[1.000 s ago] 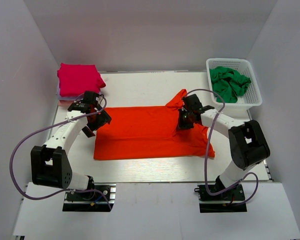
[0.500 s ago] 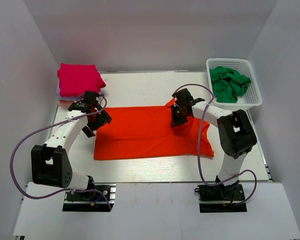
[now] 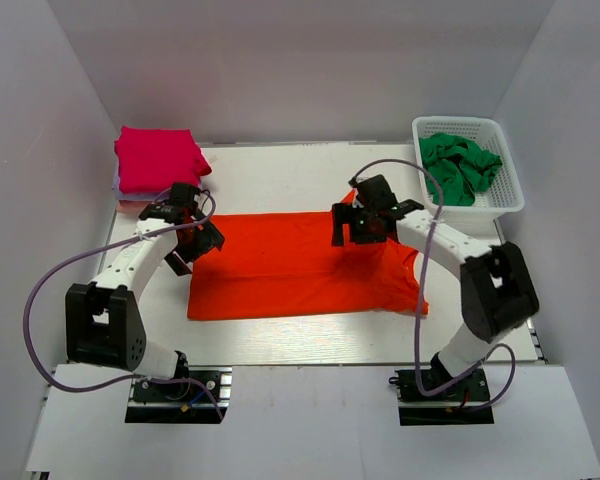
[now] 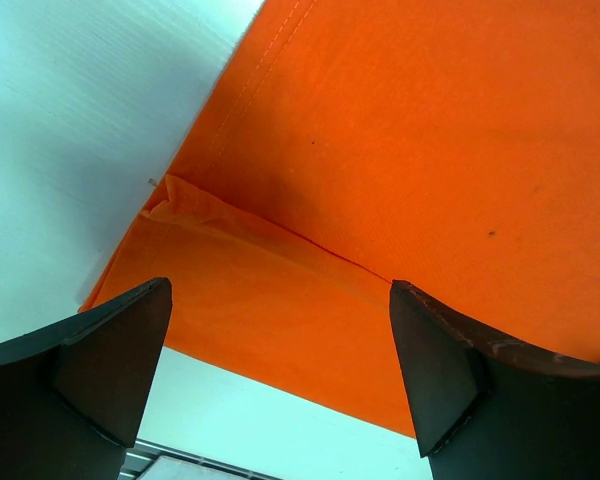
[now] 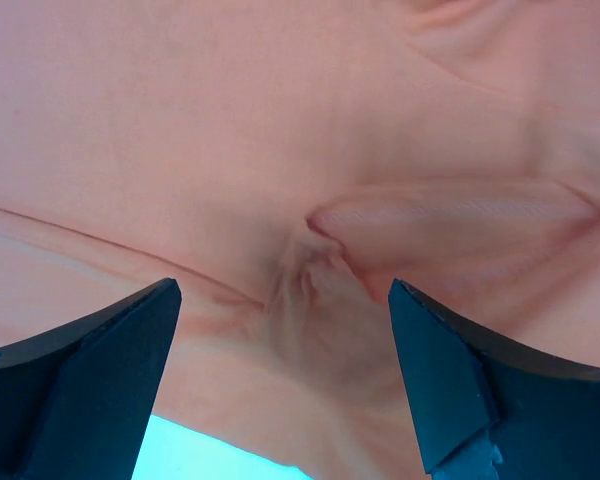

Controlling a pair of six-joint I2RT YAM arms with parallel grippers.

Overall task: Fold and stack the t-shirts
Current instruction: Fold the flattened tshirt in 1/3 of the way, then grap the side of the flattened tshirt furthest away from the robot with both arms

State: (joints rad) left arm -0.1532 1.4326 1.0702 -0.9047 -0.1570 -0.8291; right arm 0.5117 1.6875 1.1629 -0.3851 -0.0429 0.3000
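Observation:
A bright orange-red t-shirt (image 3: 290, 268) lies spread flat across the middle of the table. My left gripper (image 3: 193, 236) hovers open over its left edge; in the left wrist view (image 4: 280, 290) the shirt's hem and folded corner (image 4: 280, 250) lie below, nothing between the fingers. My right gripper (image 3: 366, 224) is open just above the shirt's upper right part. In the right wrist view (image 5: 283, 288) a small puckered fold of cloth (image 5: 320, 260) lies under the spread fingers, not held.
A folded magenta t-shirt (image 3: 158, 158) tops a stack at the back left, with a pale one (image 3: 119, 186) under it. A white basket (image 3: 502, 205) at the back right holds a crumpled green t-shirt (image 3: 458, 165). White walls enclose the table.
My right gripper carried the shirt's right sleeve a little up and toward the back, then opened and let it go. The left arm has hardly moved.

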